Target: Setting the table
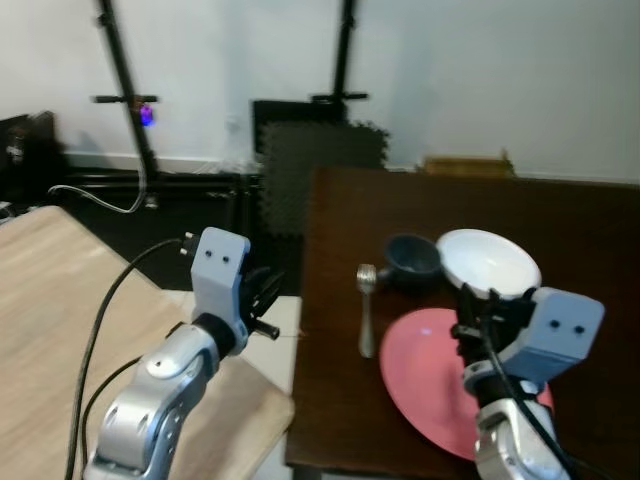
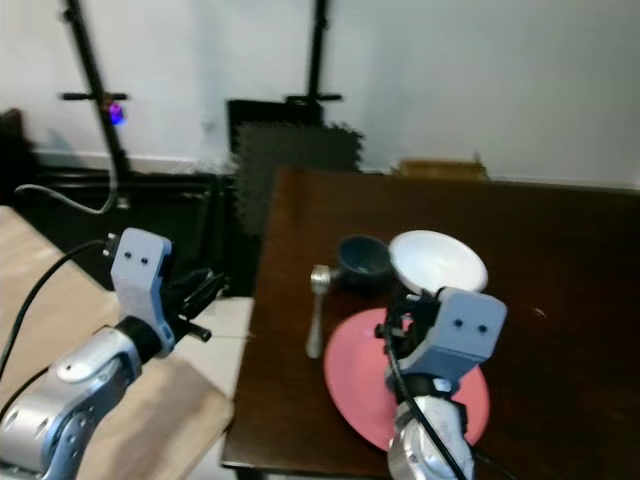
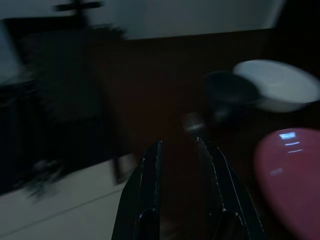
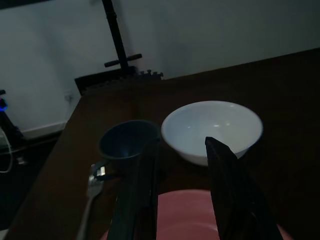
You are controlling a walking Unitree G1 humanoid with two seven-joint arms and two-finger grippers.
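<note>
A dark brown table [image 1: 570, 220] carries a pink plate [image 1: 420, 370], a white bowl [image 1: 490, 260], a dark blue cup [image 1: 412, 255] and a silver fork [image 1: 367, 310]. The fork lies left of the plate, and the cup and bowl stand just behind it. My right gripper [image 4: 182, 142] hovers over the plate's far part, open and empty, pointing at the bowl [image 4: 212, 127] and the cup [image 4: 127, 140]. My left gripper [image 1: 268, 298] is over the corner of a light wooden table [image 1: 50, 320], left of the dark table. Its fingers [image 3: 152, 165] stand slightly apart with nothing between them.
A narrow gap of pale floor [image 1: 285, 320] separates the two tables. Black stands [image 1: 125, 80] and dark foam mats [image 1: 320, 160] line the white wall behind. A black cable [image 1: 105, 300] trails over the wooden table. A tan object [image 1: 468, 165] sits past the dark table's far edge.
</note>
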